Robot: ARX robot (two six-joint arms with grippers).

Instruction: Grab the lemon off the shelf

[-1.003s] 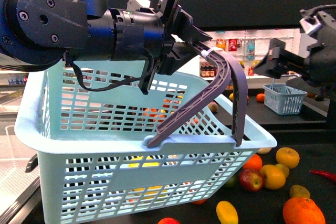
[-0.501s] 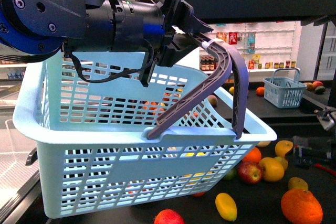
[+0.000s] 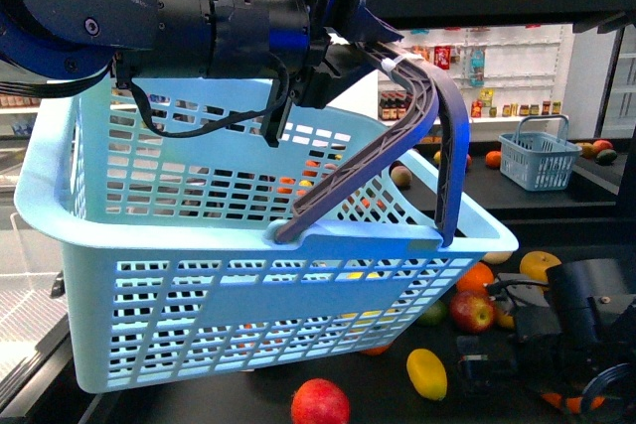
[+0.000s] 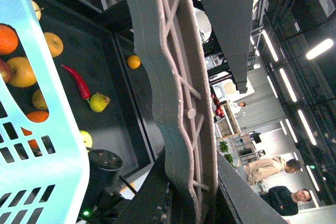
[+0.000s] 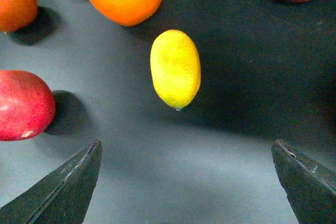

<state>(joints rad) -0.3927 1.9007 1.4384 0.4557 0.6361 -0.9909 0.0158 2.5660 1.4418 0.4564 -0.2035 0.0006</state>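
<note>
Lemon unobstructed before wide R tool

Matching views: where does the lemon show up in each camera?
Front view: the lemon lies on the shelf, low in the picture, below the blue basket's right corner.
Left wrist view: cannot be picked out; the basket and its handle block much of it.
Right wrist view: near the centre, ahead of the right gripper, jaws open.
Shared landmark: the red apple beside it, in front and right wrist views.
</note>
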